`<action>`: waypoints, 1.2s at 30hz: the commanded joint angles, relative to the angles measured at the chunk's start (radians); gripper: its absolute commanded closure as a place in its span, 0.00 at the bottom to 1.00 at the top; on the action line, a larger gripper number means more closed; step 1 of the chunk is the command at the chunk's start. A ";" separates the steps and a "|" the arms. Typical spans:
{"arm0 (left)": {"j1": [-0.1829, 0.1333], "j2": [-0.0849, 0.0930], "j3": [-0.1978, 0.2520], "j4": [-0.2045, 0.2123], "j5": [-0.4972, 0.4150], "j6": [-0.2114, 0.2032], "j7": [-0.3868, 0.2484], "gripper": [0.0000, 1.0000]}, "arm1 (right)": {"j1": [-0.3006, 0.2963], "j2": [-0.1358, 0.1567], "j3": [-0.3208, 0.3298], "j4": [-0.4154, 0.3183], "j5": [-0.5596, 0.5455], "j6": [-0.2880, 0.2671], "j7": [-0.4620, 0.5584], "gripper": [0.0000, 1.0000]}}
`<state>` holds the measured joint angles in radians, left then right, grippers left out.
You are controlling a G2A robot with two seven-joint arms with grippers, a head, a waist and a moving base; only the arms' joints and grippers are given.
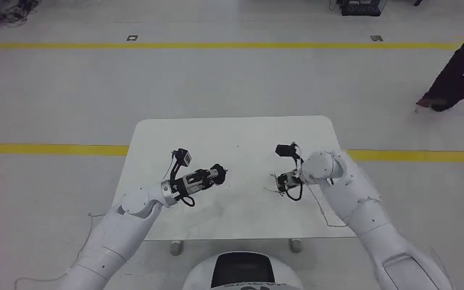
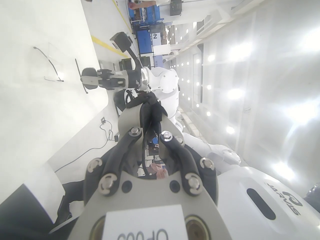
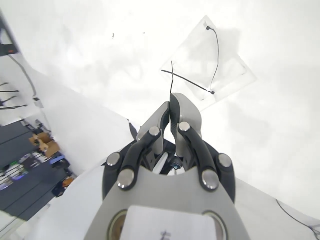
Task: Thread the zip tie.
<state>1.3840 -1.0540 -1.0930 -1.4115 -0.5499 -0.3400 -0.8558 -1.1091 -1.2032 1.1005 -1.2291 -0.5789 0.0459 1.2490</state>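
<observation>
My right gripper [image 3: 170, 98] is shut on a thin black zip tie [image 3: 172, 76], whose tail sticks out past the fingertips. It hovers low over the right half of the white table [image 1: 232, 138]. Two more black zip ties lie beneath it on a clear plastic sheet [image 3: 232, 76], one straight [image 3: 187, 81] and one curved [image 3: 217, 51]. The left wrist view shows the right gripper [image 2: 86, 79] side-on, the held tie [image 2: 80, 74] crossing its tips. My left gripper [image 2: 150, 101] is shut on a black bundle that bulges past its tips, held above the table's left half [image 1: 217, 174], pointing toward the right gripper [image 1: 278, 180].
A gap of bare table separates the two grippers. A thin cable [image 1: 322, 206] hangs from the right arm down to the table's front right corner. Around the table is pale floor with yellow lines [image 1: 65, 149].
</observation>
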 commanded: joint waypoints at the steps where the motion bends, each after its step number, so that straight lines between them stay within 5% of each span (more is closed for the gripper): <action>1: 0.000 0.000 0.000 0.000 0.000 0.000 0.000 1.00 | -0.014 0.010 0.054 0.009 0.081 -0.027 0.025 1.00; 4: 0.000 0.000 0.000 0.000 0.000 0.000 0.000 1.00 | -0.018 0.016 0.095 0.038 0.172 -0.070 0.060 1.00; 13: 0.000 0.000 0.000 0.000 0.000 0.000 0.000 1.00 | -0.023 0.016 0.097 0.038 0.188 -0.073 0.049 1.00; 19: 0.000 0.000 0.000 0.000 0.000 0.000 0.000 1.00 | -0.013 0.029 0.176 0.126 0.547 -0.089 0.141 1.00; 24: 0.000 0.000 0.000 0.000 0.000 0.000 0.000 1.00 | 0.032 0.059 0.116 0.229 0.814 0.022 0.141 1.00; 28: 0.000 0.000 0.000 0.000 0.000 0.000 0.000 1.00 | 0.067 0.090 0.007 0.275 1.055 0.142 0.141 1.00; 33: 0.000 0.000 0.000 0.000 0.000 0.000 0.000 1.00 | 0.095 0.129 -0.119 0.300 1.287 0.200 0.141 1.00; 36: 0.000 0.000 0.000 0.000 0.000 0.000 0.000 1.00 | 0.099 0.134 -0.132 0.302 1.310 0.201 0.141 1.00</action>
<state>1.3840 -1.0540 -1.0930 -1.4115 -0.5499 -0.3400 -0.8558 -1.0091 -1.0686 0.9658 -0.9265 0.7399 0.2482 1.3900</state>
